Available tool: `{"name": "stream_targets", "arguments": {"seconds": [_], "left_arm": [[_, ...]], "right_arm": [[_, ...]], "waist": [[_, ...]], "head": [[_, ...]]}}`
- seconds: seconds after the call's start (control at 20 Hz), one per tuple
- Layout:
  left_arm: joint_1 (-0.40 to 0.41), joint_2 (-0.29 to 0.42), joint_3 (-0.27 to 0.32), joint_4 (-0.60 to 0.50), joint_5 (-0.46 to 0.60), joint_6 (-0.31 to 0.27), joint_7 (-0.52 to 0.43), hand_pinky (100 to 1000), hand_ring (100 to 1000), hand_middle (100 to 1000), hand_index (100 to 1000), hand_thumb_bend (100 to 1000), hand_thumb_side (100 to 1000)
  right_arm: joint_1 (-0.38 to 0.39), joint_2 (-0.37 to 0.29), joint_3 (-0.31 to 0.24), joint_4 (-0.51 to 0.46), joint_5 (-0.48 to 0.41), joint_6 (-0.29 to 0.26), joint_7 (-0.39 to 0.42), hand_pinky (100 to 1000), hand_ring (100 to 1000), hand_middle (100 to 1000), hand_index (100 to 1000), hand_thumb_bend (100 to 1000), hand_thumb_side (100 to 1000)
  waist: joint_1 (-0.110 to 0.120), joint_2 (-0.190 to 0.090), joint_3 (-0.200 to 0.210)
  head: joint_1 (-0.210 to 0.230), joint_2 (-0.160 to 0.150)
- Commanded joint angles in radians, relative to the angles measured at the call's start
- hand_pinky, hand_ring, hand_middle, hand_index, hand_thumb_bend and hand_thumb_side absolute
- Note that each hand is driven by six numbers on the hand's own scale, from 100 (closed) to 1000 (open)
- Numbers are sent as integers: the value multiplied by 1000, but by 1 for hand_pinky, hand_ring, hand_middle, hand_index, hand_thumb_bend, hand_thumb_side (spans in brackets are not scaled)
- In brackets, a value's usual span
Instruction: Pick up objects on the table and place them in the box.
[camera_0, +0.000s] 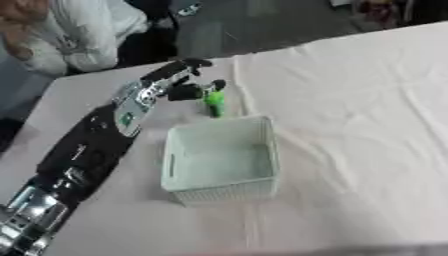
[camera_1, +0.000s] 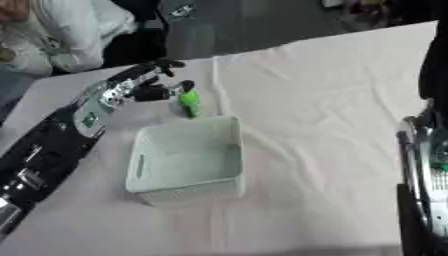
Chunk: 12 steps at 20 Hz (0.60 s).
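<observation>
A: Where is your black and silver left hand (camera_0: 179, 80) now?

B: It is far out on the table covered with a pale cloth (camera_0: 350, 125), past the back wall of the white plastic basket box with low woven sides (camera_0: 223, 187). Your arm comes in from the low left corner.

A: What are the fingers doing?

B: They curl toward the small bright green bottle-shaped thing. Only the thumb's tip is right at its top (I cannot tell if it really touches).

A: Where is the green thing?

B: It stands on the cloth just behind the box, not inside.

A: And your right hand?

B: Only part of that arm shows at the right edge. Part of the hand shows too.
</observation>
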Motion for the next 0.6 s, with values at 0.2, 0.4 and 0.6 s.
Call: {"name": "stream_targets", "arguments": {"seconds": [0.2,0.4,0.6], "left_arm": [[-11,10,5,2,-11,-8,-18,976,885,975,1000,1000,887],[-6,9,4,7,-13,-9,-31,981,889,977,1000,1000,874],[-3,8,5,13,-16,-10,-38,984,891,978,1000,1000,870]], "right_arm": [[-19,4,1,-22,2,0,5,276,457,520,568,100,1000],[-20,5,1,-23,2,1,4,276,457,520,568,100,1000],[-20,5,1,-24,2,1,4,276,457,520,568,100,1000]], "waist": [[-4,-10,-2],[-4,-10,-3],[-4,-10,-4]], "head": [[2,-16],[-1,-19],[-2,-19]]}}
